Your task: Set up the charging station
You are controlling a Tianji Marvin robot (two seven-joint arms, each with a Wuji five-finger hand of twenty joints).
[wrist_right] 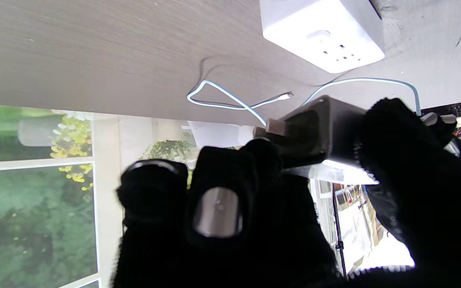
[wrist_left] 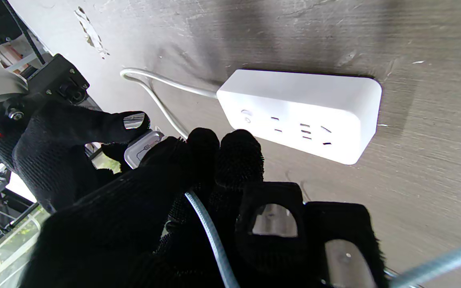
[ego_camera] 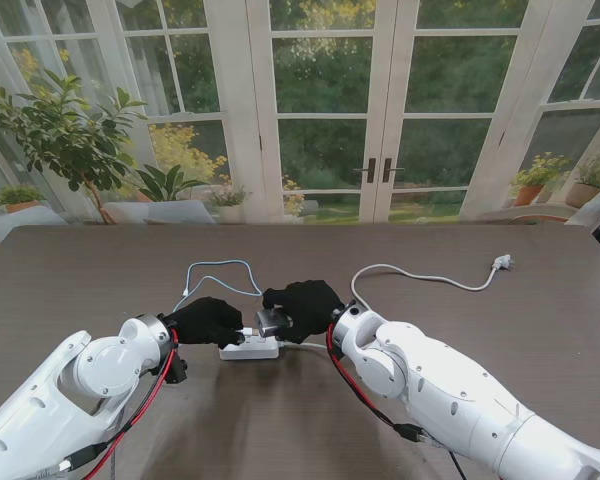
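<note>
A white power strip lies flat on the brown table, sockets up. My right hand is shut on a dark grey charger brick, held just above the strip's right end. My left hand is shut on a pale blue cable and its fingertips stop just short of the charger. The rest of the cable loops on the table beyond the hands, and its small connector lies loose.
The strip's white cord curves away to the right and ends in a plug lying on the table. Behind the table's far edge stand glass doors and potted plants.
</note>
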